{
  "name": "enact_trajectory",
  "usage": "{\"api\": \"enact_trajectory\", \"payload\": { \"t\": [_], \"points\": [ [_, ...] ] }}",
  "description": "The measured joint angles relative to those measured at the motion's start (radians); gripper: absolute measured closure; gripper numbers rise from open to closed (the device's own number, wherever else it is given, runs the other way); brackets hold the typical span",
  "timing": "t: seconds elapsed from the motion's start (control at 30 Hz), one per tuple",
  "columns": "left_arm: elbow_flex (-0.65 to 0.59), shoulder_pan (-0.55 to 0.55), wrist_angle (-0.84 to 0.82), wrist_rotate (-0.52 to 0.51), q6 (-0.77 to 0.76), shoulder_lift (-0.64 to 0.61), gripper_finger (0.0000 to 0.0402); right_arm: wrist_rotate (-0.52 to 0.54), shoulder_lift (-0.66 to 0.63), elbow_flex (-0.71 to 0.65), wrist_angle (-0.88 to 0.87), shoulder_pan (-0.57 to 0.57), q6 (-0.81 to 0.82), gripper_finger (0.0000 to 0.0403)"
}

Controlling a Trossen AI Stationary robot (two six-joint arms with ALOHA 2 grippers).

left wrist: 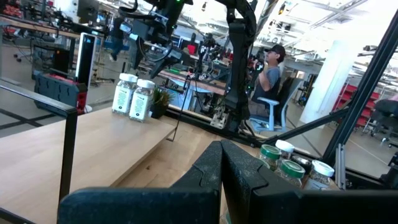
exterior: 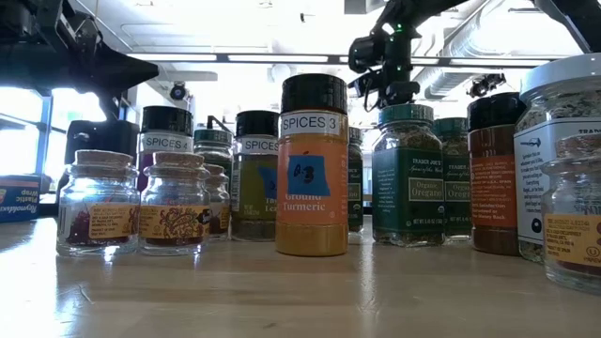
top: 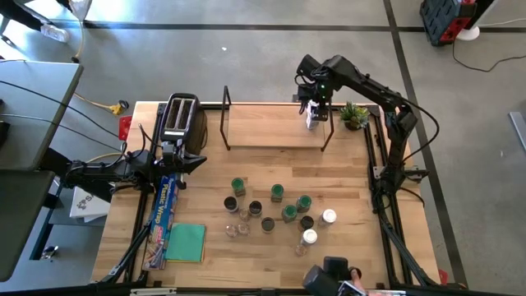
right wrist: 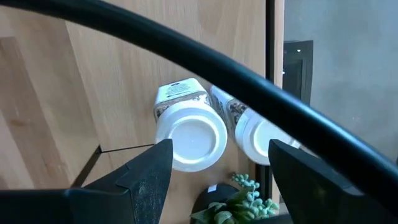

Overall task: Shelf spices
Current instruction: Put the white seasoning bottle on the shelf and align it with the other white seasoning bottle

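I'm hovering the right gripper (right wrist: 214, 163), jaws wide, over two white-lidded jars (right wrist: 190, 138) at the shelf (top: 271, 127) end, packing them tight; left gripper (left wrist: 221, 163) is idling shut.

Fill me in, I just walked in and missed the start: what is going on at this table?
The robot is moving small spice jars onto the low wooden shelf with black wire ends. The right pincer hangs open above two white-lidded jars standing at the shelf's right end beside the small green potted plant. More than a dozen jars wait on the table in front. The left pincer rests shut near the black-and-silver toaster.
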Motion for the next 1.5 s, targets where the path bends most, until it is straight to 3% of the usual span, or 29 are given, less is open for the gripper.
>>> {"api": "enact_trajectory", "payload": {
  "t": [0.13, 0.27, 0.57, 0.8, 1.0, 1.17, 1.5],
  "points": [
    [0.0, 0.0, 0.0, 0.0, 0.0, 0.0, 0.0401, -0.01, -0.037, 0.0, -0.034, 0.022, 0.014, 0.0144],
    [0.0, 0.0, 0.0, 0.0, 0.0, 0.0, 0.0401, -0.141, -0.048, -0.004, -0.047, 0.038, 0.001, 0.0167],
    [0.0, 0.0, 0.0, 0.0, 0.0, 0.0, 0.0401, -0.165, -0.04, -0.102, -0.045, 0.06, 0.01, 0.0307],
    [0.0, 0.0, 0.0, 0.0, 0.0, 0.0, 0.0401, -0.14, -0.04, -0.179, 0.037, 0.06, 0.071, 0.0378],
    [0.0, 0.0, 0.0, 0.0, 0.0, 0.0, 0.0401, -0.139, -0.04, -0.18, 0.085, 0.06, 0.113, 0.0397],
    [0.0, 0.0, 0.0, 0.0, 0.0, 0.0, 0.0401, -0.088, -0.04, -0.18, 0.104, 0.05, 0.133, 0.0398],
    [0.0, 0.0, 0.0, 0.0, 0.0, 0.0, 0.0401, -0.081, -0.04, -0.18, 0.124, 0.037, 0.183, 0.0398]
  ]
}}
